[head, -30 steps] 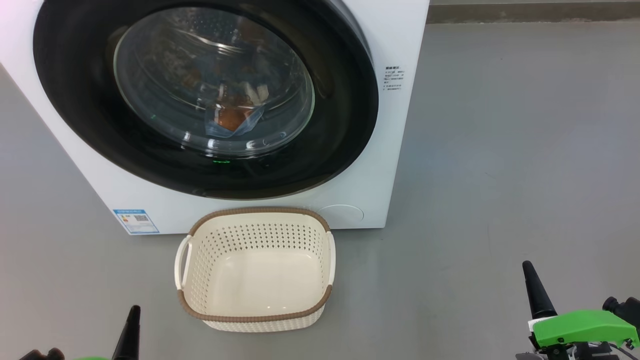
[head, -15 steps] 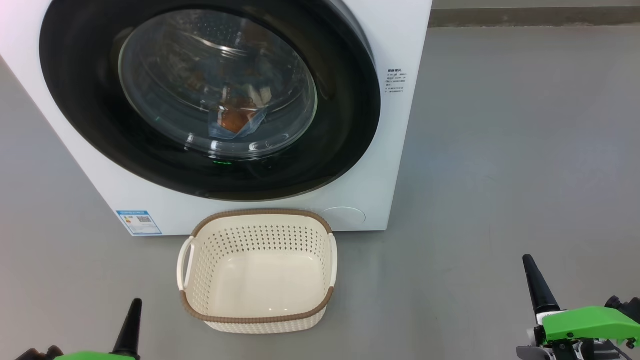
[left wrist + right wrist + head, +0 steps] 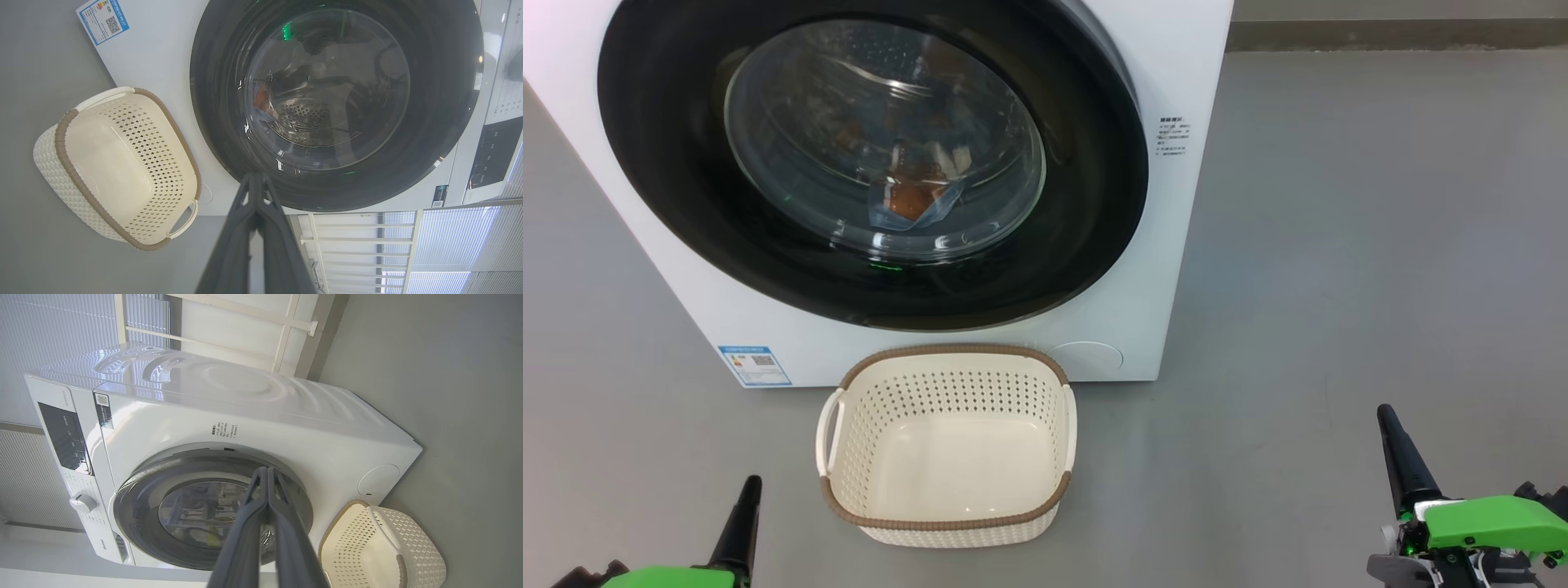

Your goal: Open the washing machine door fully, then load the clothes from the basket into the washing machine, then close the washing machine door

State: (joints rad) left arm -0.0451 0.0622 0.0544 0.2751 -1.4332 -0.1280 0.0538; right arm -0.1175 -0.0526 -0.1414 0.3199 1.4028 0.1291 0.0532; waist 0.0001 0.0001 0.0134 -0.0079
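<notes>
The washing machine sits square on the grey floor, a big white box, and its washing machine door is shut flat against the front, glossy black rim all the way round the bulging glass. Behind that glass, down in the drum, lie the clothes, a crumple of light blue with an orange-brown patch showing. The basket stands on the floor just in front of the machine, right below the door and close to the front panel, between the blue label at the machine's lower left corner and the round white cap at its lower right; the basket's smooth cream bottom shows plainly. Both arms hang well back from the machine. The left gripper is out in front of the label corner, its dark fingers pressed together tip to tip and pointing at the door. The right gripper is farther out, past the machine's right-hand corner, and its fingers too are closed on each other.
</notes>
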